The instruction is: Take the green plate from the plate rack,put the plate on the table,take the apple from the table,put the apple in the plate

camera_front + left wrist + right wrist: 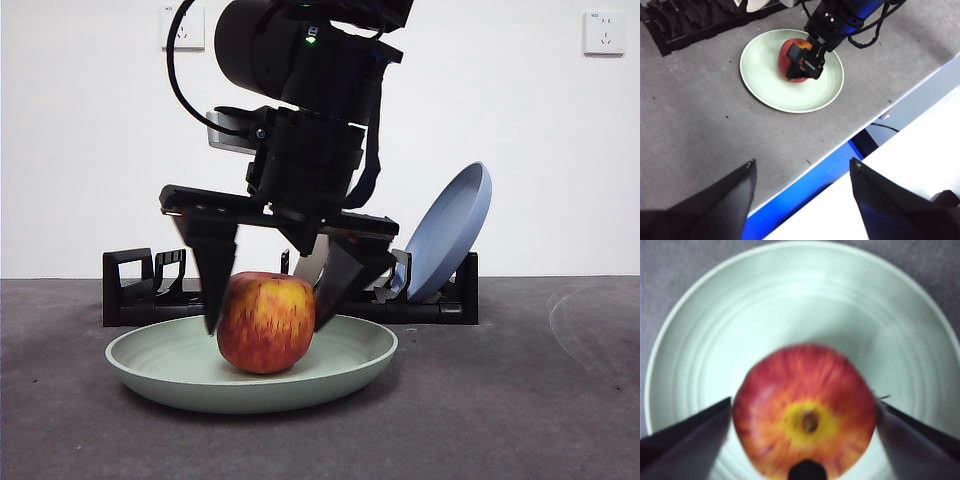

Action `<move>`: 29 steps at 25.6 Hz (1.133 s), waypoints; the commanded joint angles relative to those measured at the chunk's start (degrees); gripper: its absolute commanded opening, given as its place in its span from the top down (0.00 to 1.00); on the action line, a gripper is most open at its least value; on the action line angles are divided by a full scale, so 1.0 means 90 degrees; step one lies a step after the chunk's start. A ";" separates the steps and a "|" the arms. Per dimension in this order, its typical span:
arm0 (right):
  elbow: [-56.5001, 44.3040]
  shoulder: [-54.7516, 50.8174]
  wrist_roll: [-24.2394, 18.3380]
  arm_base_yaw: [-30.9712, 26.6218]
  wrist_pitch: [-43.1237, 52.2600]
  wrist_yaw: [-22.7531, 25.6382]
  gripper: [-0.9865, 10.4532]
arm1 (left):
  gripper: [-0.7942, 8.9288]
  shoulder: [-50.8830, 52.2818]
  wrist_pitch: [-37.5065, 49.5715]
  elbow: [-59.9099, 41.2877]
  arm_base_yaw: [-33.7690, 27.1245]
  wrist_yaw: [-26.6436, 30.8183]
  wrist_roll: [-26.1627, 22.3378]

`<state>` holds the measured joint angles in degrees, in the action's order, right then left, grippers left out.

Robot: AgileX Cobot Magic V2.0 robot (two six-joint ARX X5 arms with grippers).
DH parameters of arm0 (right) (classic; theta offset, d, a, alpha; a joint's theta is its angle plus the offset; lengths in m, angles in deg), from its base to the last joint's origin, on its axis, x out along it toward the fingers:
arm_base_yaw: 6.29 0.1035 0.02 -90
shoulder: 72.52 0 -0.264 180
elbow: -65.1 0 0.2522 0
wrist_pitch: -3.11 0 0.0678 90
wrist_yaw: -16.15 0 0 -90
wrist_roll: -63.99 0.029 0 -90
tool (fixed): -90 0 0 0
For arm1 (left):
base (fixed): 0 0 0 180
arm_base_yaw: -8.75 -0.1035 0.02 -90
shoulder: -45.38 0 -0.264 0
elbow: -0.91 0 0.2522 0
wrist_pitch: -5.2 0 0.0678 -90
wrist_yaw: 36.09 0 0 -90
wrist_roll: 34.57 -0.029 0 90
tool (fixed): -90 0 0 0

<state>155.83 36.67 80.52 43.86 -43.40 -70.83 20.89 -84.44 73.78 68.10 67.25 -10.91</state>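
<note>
- The front view alone shows the plate rack (290, 300) standing behind the green plate (160, 368), with a blue plate (455, 225) leaning in its slots at about 2 o'clock from the apple (266, 322).
- The left wrist view alone shows the table (695, 125) edge and the whole scene from far off: the left gripper (802, 172) hangs near that edge, well apart from the plate (765, 85), its jaws partly open with nothing between them.
- The right wrist view looks straight down on the apple (805, 410), showing its yellow stem hollow; the picture is slightly blurred.
- The green plate (805, 305) lies flat on the table (540, 400) and holds only the apple, which sits upright near the plate's middle.
- The right gripper (268, 318) comes down from 12 o'clock over the apple (790, 57); its jaws flank the fruit at 3 and 9 o'clock, parted a little wider than it, with slim gaps visible in the right wrist view.
- The apple is round and red with yellow-orange streaks; the plate is wide, shallow, matte pale sage with faint rings.
</note>
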 commanded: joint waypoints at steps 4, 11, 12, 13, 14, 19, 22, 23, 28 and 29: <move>0.0680 0.0100 -0.0010 0.0000 -0.0741 -0.0005 0.39 | 0.60 0.0022 0.0022 -0.0049 -0.0019 0.0022 0.0041; 0.2582 0.0087 -0.0525 -0.0002 -0.2562 0.0000 0.39 | 0.60 0.0022 0.0138 -0.0046 -0.0019 0.0024 0.0041; 0.2861 0.0073 -0.0585 -0.0002 -0.2844 0.0002 0.39 | 0.60 0.0022 0.0192 -0.0049 -0.0019 0.0024 0.0041; 0.3109 0.0024 -0.0641 0.0000 -0.3077 0.0002 0.39 | 0.60 0.0022 0.0248 -0.0049 -0.0019 0.0024 0.0041; 0.3359 -0.0068 -0.0765 0.0007 -0.3254 0.0005 0.39 | 0.60 0.0022 0.0340 -0.0049 -0.0019 0.0024 0.0041; 0.3565 -0.0993 -0.0942 0.0189 -0.3313 0.0284 0.39 | 0.60 0.0022 0.0758 -0.0049 -0.0019 0.0024 0.0034; 0.3480 -0.1644 -0.0967 0.0279 -0.3463 0.0634 0.39 | 0.60 0.0012 0.1001 -0.0046 -0.0017 0.0029 -0.0024; 0.3451 -0.1841 -0.0971 0.0306 -0.3521 0.0716 0.39 | 0.60 0.0012 0.1071 -0.0049 -0.0017 0.0029 -0.0044; 0.2907 -0.2975 -0.0906 0.0537 -0.3383 0.1178 0.39 | 0.60 0.0012 0.1358 -0.0049 -0.0017 0.0027 -0.0114; 0.2608 -0.3334 -0.0843 0.0624 -0.3266 0.1297 0.40 | 0.60 0.0012 0.1399 -0.0049 -0.0017 0.0029 -0.0114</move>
<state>180.26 6.55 72.35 49.24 -72.74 -59.20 20.89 -72.57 73.78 68.10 67.27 -11.13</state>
